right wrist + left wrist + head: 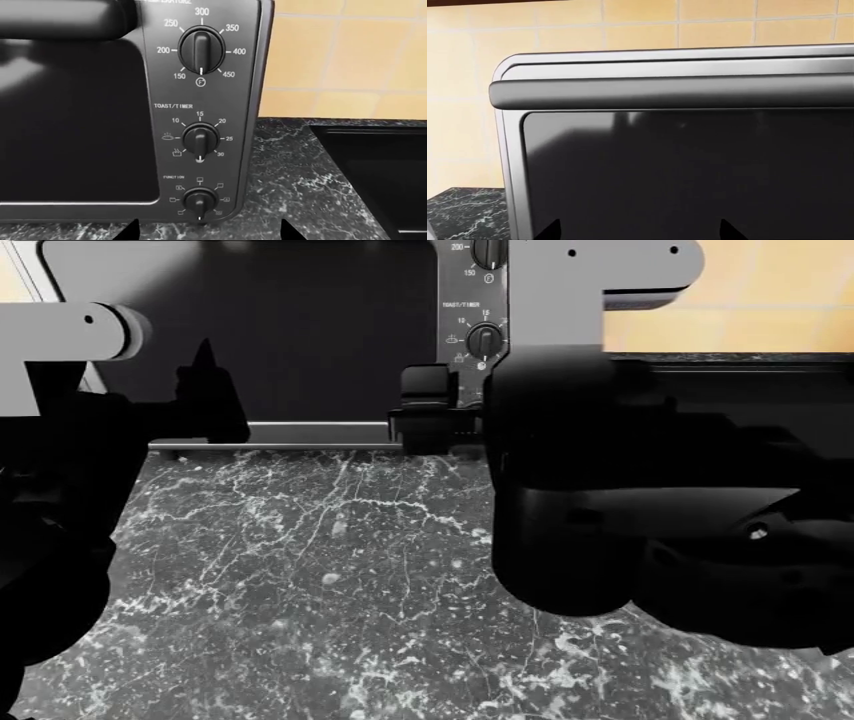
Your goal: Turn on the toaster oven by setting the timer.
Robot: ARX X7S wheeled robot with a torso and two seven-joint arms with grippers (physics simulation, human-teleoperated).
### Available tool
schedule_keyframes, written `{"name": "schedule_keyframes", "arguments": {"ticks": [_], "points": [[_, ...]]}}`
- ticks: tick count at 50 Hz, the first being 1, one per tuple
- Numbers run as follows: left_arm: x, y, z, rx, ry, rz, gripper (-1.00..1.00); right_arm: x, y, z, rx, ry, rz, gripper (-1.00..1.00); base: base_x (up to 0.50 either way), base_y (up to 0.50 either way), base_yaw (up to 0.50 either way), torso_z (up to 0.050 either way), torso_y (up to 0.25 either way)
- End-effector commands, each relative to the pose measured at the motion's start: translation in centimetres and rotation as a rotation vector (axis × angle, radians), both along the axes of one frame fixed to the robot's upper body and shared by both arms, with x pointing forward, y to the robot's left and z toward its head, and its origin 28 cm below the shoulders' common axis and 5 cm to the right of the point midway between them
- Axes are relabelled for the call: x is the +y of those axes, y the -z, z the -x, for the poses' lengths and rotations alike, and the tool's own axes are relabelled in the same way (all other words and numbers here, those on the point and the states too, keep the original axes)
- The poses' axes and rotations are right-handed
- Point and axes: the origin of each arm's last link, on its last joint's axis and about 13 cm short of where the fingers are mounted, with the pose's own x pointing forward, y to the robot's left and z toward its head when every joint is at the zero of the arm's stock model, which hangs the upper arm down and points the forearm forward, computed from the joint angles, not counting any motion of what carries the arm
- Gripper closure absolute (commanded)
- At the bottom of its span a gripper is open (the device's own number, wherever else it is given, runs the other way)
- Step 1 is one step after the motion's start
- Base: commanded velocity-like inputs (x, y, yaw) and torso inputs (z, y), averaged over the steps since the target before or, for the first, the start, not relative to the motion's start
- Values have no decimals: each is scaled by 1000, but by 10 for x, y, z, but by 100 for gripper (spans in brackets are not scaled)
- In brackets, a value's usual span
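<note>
The toaster oven (67,125) is silver with a dark glass door and stands on the counter against the wall. On its panel the timer (199,141) sits in the middle, marked TOAST/TIMER, with its white pointer straight down. A temperature knob (201,50) is above it and a function knob (198,201) below. The timer also shows in the head view (485,340). My right gripper (208,232) is open and empty, a short way in front of the panel, low near the function knob. My left gripper (639,232) is open and empty, facing the glass door (694,170) below the handle (674,92).
The black marble countertop (334,570) spreads in front of the oven. A dark sink basin (380,175) lies to the oven's right. A yellow tiled wall (347,55) is behind. My right arm (614,490) fills the right of the head view.
</note>
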Motion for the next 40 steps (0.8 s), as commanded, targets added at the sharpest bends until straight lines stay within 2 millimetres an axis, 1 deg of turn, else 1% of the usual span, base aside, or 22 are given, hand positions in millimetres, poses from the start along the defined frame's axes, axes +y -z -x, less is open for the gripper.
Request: {"name": "schedule_keyframes", "arguments": {"ticks": [1,2,3,8,13,23,40], "points": [[0,0,0,0,-1,2,-100,2,3,-5,5,-15,13,-100,0,0,0,0,0],[0,0,0,1,-1,2,-100,2,3,-5,6,-14,15,-100,0,0,0,0,0],[0,0,-1,0,-1,2,-100,1,4,-10,6,-18,16,-100,0,0,0,0,0],[0,0,0,0,-2,2,-100,3,6,-11,3,-21,20,-100,0,0,0,0,0],[0,0,0,0,0,1,-100,3,8,-16,3,-8,22,-100,0,0,0,0,0],[-1,-1,-3,1,0,1,-100,8,7,-16,-10,-5,15,-100,0,0,0,0,0],[-1,0,-3,2,1,2,-100,12,9,-20,-13,2,21,-100,0,0,0,0,0]]}}
